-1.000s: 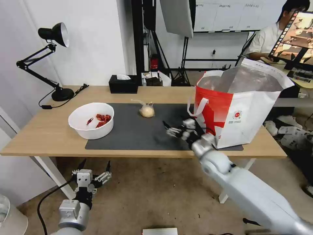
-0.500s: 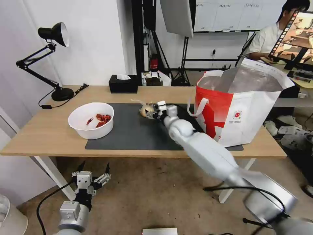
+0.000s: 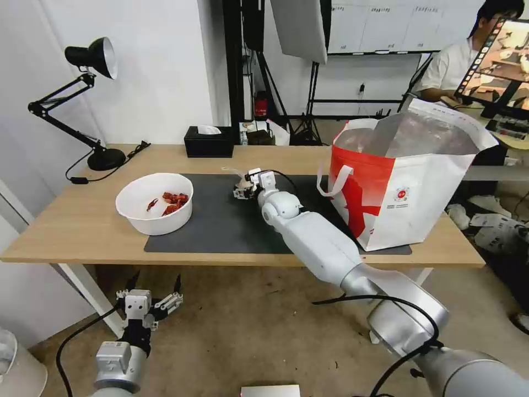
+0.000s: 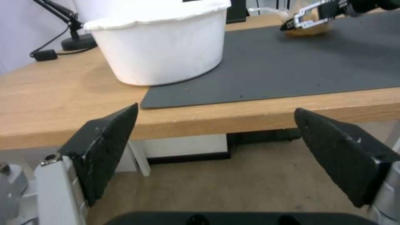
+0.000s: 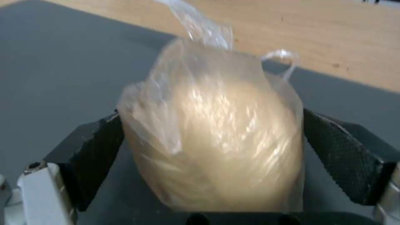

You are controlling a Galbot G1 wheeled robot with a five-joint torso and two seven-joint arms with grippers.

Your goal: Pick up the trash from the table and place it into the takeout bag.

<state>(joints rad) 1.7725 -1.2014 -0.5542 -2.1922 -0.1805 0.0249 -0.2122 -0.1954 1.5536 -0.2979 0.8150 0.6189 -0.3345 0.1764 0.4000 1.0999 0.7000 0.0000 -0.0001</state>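
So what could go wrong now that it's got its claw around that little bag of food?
The right gripper has its fingers on either side of the small knotted bag on the dark mat. The plastic is thin and slick, so it may slip or tear when squeezed. The soft yellowish lump inside could be squashed. Later, the takeout bag stands close to the table edge, so a bump from the arm might tip it. The left gripper hangs open in front of the table.
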